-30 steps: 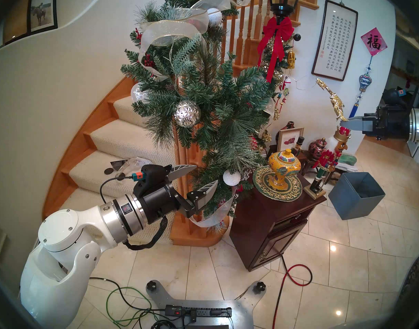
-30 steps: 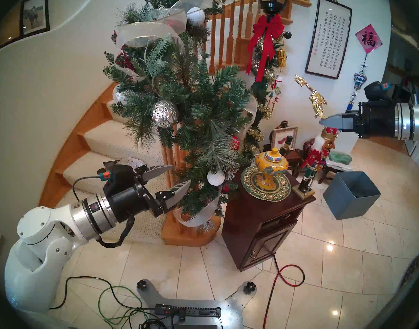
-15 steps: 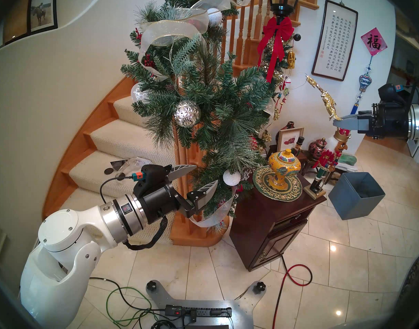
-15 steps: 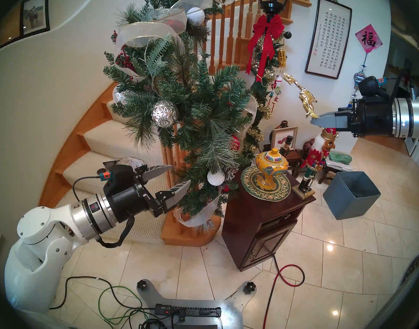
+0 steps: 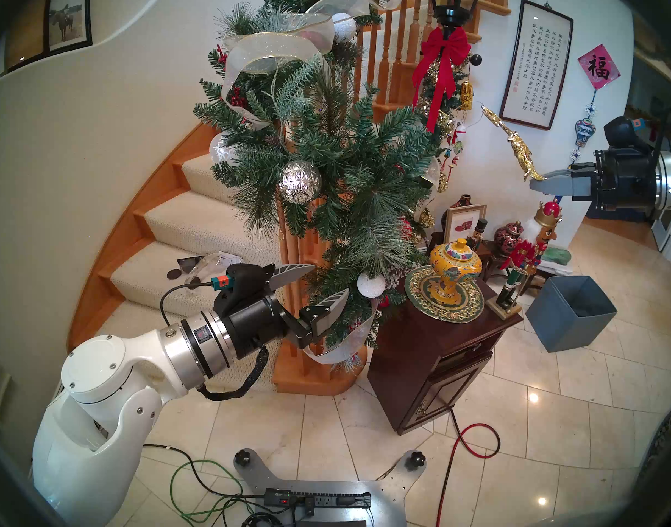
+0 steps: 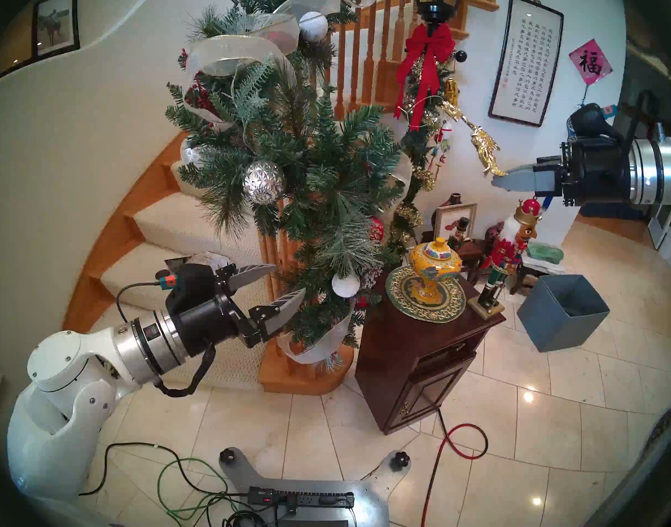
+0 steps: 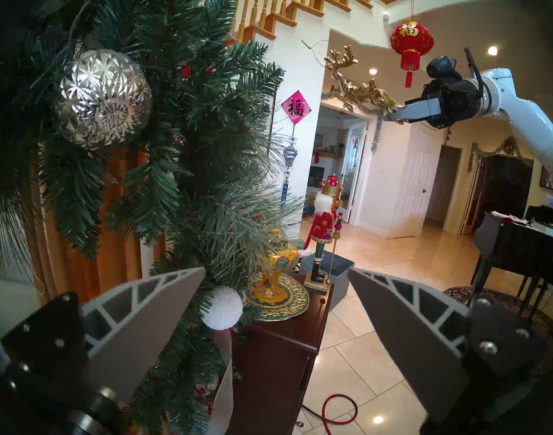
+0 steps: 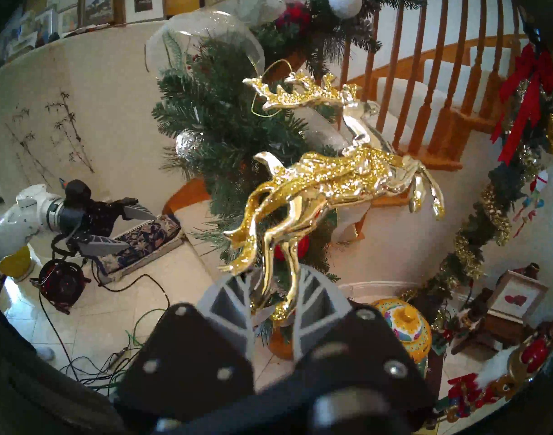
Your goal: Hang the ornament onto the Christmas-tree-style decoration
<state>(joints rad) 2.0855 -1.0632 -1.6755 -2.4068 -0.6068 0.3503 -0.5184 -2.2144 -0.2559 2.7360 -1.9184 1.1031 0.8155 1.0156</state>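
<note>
The ornament (image 5: 516, 146), a gold glitter leaping reindeer, juts up and to the left from my right gripper (image 5: 535, 184), which is shut on the reindeer's hind legs (image 8: 284, 268). Its thin string loop (image 8: 269, 89) hangs free at the top end. The Christmas-tree-style decoration (image 5: 345, 165), a bushy green garland with white-gold ribbon and a silver ball, drapes the stair post. The ornament stays clear of the garland's right side. My left gripper (image 5: 330, 279) is open low beside the garland's lower branches, holding nothing.
A dark wooden cabinet (image 5: 440, 347) under the ornament carries a yellow vase (image 5: 455, 271) and a nutcracker (image 5: 528, 248). A tinsel garland with a red bow (image 5: 440, 58) hangs just behind. A blue-grey box (image 5: 569, 317) and cables (image 5: 474, 438) lie on the tiled floor.
My right gripper has carried the ornament left and upward, closer to the garland. The left arm has not moved.
</note>
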